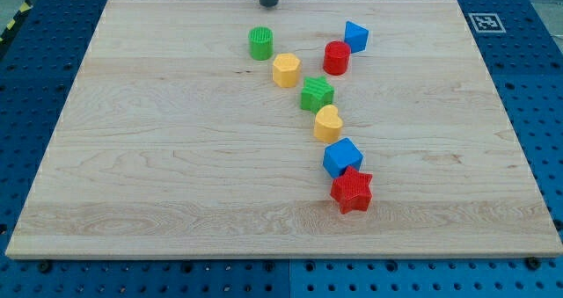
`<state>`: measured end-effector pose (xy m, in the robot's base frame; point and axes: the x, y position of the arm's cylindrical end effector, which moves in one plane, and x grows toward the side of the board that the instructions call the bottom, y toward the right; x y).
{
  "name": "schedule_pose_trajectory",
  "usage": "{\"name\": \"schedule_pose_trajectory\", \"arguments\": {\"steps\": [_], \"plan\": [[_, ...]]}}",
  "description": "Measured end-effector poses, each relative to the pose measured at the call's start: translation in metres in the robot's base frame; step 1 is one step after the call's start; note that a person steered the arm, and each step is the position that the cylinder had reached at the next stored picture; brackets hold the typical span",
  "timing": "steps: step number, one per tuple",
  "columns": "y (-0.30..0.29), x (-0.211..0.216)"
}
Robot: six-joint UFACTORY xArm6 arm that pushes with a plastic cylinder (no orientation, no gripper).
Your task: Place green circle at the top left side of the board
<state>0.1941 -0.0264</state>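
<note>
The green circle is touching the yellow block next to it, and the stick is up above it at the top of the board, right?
Not touching: the camera view shows a gap between the green circle and the yellow block. The rest holds; my tip is above it at the board's top edge.

The tool's tip (268, 4) rests at the worktop's (158, 157) top edge, just above the green circle (260, 44). From that circle, a yellow hexagon (286, 70), green star (317, 94), yellow heart (328, 122), blue cube (342, 156) and red star (352, 191) trail down-right; a red cylinder (336, 58) and blue block (355, 36) sit to its right.
</note>
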Motion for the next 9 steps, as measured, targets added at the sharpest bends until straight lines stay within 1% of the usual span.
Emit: {"name": "schedule_pose_trajectory", "arguments": {"steps": [4, 5, 6, 7, 8, 9], "plan": [[0.0, 0.0], [0.01, 0.016], [0.016, 0.054], [0.026, 0.069], [0.041, 0.097], [0.041, 0.116]]}}
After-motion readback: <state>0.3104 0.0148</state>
